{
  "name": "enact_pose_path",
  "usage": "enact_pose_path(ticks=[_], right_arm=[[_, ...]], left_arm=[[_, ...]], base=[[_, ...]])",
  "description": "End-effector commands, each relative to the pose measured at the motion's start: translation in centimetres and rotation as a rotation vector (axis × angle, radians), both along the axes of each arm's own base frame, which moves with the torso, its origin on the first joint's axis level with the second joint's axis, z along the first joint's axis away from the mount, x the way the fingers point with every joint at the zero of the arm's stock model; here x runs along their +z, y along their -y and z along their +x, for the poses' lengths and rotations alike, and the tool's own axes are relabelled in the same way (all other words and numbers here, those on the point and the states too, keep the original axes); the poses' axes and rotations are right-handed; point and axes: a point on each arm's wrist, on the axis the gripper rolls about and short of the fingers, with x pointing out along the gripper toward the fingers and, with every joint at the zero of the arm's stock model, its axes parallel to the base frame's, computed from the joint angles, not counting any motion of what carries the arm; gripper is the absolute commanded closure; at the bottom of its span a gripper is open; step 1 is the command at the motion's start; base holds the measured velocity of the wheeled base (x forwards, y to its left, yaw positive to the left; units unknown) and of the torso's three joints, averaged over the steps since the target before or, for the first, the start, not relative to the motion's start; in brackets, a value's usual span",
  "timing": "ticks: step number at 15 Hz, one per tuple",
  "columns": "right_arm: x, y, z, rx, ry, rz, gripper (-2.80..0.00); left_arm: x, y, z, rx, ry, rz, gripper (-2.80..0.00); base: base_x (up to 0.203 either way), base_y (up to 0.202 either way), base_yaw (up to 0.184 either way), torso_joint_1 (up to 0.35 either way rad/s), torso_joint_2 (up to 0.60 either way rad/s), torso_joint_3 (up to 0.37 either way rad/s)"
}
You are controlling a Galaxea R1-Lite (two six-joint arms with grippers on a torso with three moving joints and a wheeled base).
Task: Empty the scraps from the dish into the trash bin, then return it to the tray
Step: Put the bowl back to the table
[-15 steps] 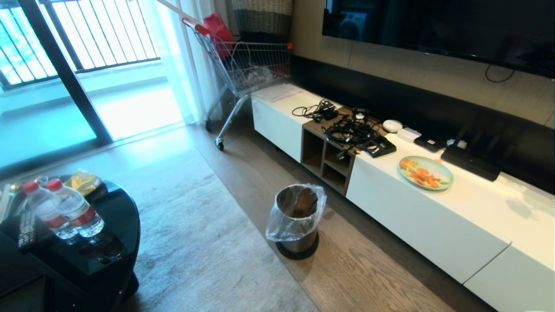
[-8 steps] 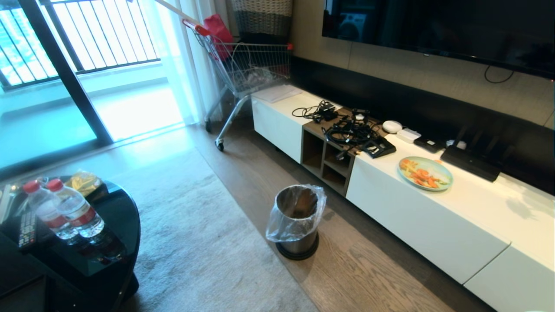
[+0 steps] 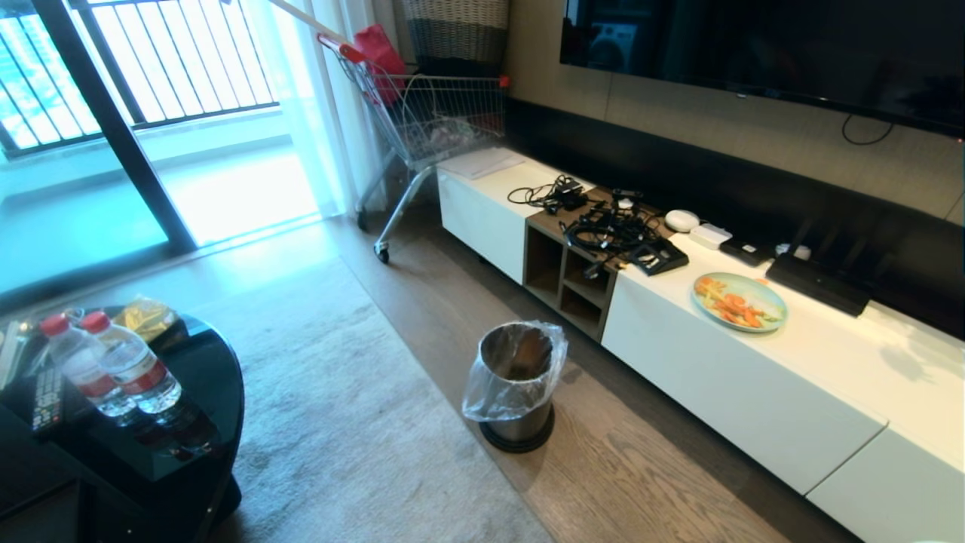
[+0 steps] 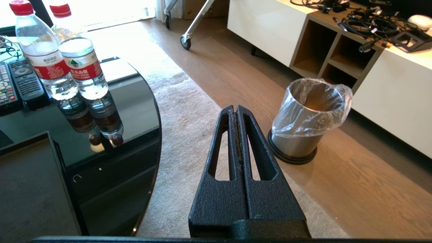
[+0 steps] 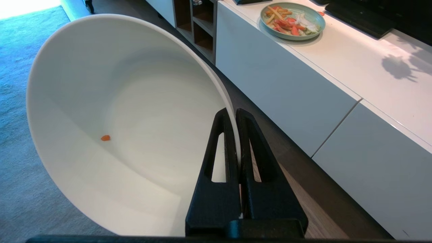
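My right gripper point(image 5: 233, 113) is shut on the rim of the dish point(image 5: 135, 101), a deep white bowl held tilted over the carpet's edge beside the white cabinet. The only scrap I see is a tiny orange fleck point(image 5: 105, 137) on its inner wall. The steel trash bin point(image 3: 520, 426) with a clear liner stands on the wood floor before the cabinet. My left gripper point(image 4: 235, 108) is shut and empty, hovering over the carpet between the bin point(image 4: 297, 145) and the black table. A corner of the matte-black tray point(image 4: 30, 189) lies on that table. Neither arm shows in the head view.
A pale-teal plate point(image 3: 739, 301) of food sits on the long white cabinet point(image 3: 754, 392), near tangled cables point(image 3: 603, 226). Two water bottles point(image 3: 113, 369) and remotes point(image 4: 23, 77) stand on the black glass table point(image 3: 188, 422). A shopping cart point(image 3: 430, 113) is parked by the window.
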Motion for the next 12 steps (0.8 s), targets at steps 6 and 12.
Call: enact_pose_path(ticks=[6,12], right_arm=[[-0.01,0.00,0.01,0.001,-0.003,0.001,0.00],[-0.01,0.00,0.01,0.000,-0.003,0.003,0.00]], left_arm=[[0.00,0.00,0.00,0.001,0.001,-0.001,0.00],[0.00,0.00,0.00,0.001,0.001,-0.001,0.00]], base=[[0.000,0.000,0.000,0.000,0.00,0.000],[0.000,0.000,0.000,0.000,0.00,0.000]])
